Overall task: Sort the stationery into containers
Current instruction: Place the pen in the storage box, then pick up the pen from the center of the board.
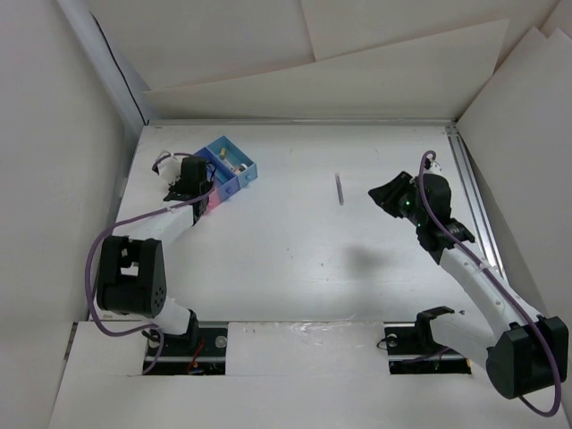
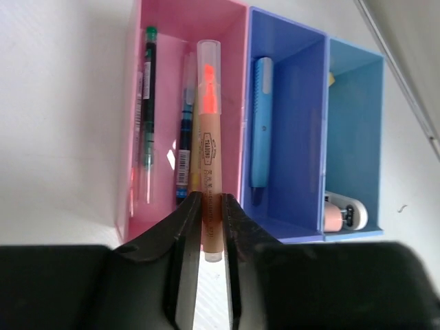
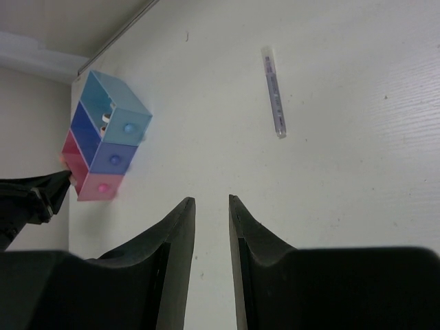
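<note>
The white table (image 1: 295,268) is mostly bare board, with the two arms reaching out over it from the near edge. The left arm stretches to the far left corner, where the row of three joined containers (image 1: 228,170) sits at a slant: one pink bin (image 2: 227,27), a darker blue one (image 2: 295,103) in the middle, and a light blue one (image 2: 357,137) at the end.

The left gripper (image 2: 210,227) hangs over the near end of the pink bin, its fingers clamped on the tail of an orange highlighter (image 2: 206,124). The highlighter runs straight out from the fingers along the length of the bin, clear cap pointing away. I cannot tell whether it touches the bin floor. Beside it in the pink bin lie a green-capped pen (image 2: 148,103) and a teal pen (image 2: 184,130), both parallel to it. A pale blue pen (image 2: 261,124) lies lengthwise in the middle bin, and a stubby whitish piece (image 2: 344,214) sits in the near corner of the light blue one.

The right gripper (image 3: 212,206) hovers over the right side of the table, fingers only narrowly apart and holding nothing. A thin grey pen (image 3: 273,91) lies flat on the table ahead of it, well apart from the containers, its long axis running roughly near to far.
</note>
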Motion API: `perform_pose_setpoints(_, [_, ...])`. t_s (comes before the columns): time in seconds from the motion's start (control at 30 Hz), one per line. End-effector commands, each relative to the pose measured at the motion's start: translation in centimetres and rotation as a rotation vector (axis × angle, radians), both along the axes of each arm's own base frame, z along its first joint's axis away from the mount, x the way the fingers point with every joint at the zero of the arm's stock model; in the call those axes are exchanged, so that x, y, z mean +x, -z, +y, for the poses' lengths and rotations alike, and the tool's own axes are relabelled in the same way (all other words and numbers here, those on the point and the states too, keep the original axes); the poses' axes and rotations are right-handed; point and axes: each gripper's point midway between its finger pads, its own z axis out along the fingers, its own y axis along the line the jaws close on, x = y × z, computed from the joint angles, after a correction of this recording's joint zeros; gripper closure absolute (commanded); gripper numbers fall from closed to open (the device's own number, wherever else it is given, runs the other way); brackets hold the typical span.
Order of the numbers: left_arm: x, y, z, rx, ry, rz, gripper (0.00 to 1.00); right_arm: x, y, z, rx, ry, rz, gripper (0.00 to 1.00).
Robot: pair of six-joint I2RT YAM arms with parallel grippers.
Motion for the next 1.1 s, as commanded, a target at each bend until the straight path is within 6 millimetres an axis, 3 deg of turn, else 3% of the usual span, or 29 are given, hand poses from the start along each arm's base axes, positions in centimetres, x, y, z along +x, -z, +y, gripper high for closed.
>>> perform_pose_setpoints(0.0, [0.6,-1.8,0.8,0.009,-0.046,-0.041,0.84,0.4,-1.6,0.6,0.019,-0.019,-0.060,0.68])
perform_pose_setpoints(0.23, [1.0,-2.4,0.6,-0.006,-0.043,-0.060,0.63,0.3,-1.6,0.9,0.019,-0.028,-0.060,0.68])
perform_pose_setpoints(0.3, [1.5,-3.7,-0.3,-0.034,0.002,-0.106,0.63,0.3,-1.6,0.9,0.019,-0.028,-0.060,0.68])
perform_pose_setpoints(0.4, [1.6,-4.3,-4.8,-0.026,0.153,-0.145,0.68,0.3,-1.6,0.9,0.019,-0.028,-0.060,0.68])
perform_pose_setpoints(0.43, [1.5,-4.7,-8.4,-0.027,0.244,-0.157,0.69,0.3,-1.6,0.9,0.019,-0.028,-0.060,0.68])
perform_pose_setpoints(0.5, [1.5,-5.3,-12.4,0.002,0.340,-0.162,0.69,0.4,-1.6,0.8,0.016,-0.018,-0.061,0.68])
perform_pose_setpoints(0.53, [1.3,-3.3,-14.5,0.031,0.385,-0.096,0.69,0.4,-1.9,0.5,0.013,-0.005,-0.071,0.68])
perform_pose_setpoints(0.57, [1.1,-4.9,-19.2,0.029,0.467,-0.120,0.69,0.3,-2.2,0.5,0.016,-0.005,-0.081,0.71])
perform_pose_setpoints(0.63, [0.6,-3.9,-22.9,0.104,0.540,-0.060,0.68,0.3,-2.5,0.3,0.015,0.004,-0.091,0.81])
perform_pose_setpoints(0.67, [0.5,-3.6,-27.3,0.116,0.604,-0.052,0.68,0.2,-2.9,0.1,0.015,0.014,-0.102,0.87])
perform_pose_setpoints(0.7, [0.3,-3.3,-29.2,0.143,0.636,-0.040,0.66,0.2,-2.9,0.1,0.015,0.014,-0.102,1.00])
perform_pose_setpoints(0.73, [0.0,-2.4,-30.2,0.178,0.644,-0.004,0.65,0.1,-3.1,-0.1,0.013,0.023,-0.106,1.00])
perform_pose_setpoints(0.77, [-0.1,0.3,-31.8,0.217,0.679,0.049,0.65,0.2,-3.1,-0.4,0.012,0.032,-0.106,1.00])
perform_pose_setpoints(0.8, [0.1,-1.4,-34.8,0.200,0.713,0.009,0.63,-0.2,-3.3,-0.7,0.011,0.041,-0.114,1.00])
perform_pose_setpoints(0.9, [0.4,0.6,-38.5,0.213,0.767,0.052,0.60,-0.5,-3.9,-0.7,0.016,0.041,-0.132,1.00])
perform_pose_setpoints(1.07, [1.7,3.3,-40.4,0.221,0.772,0.098,0.57,-0.8,-4.6,-0.6,0.026,0.031,-0.153,0.80])
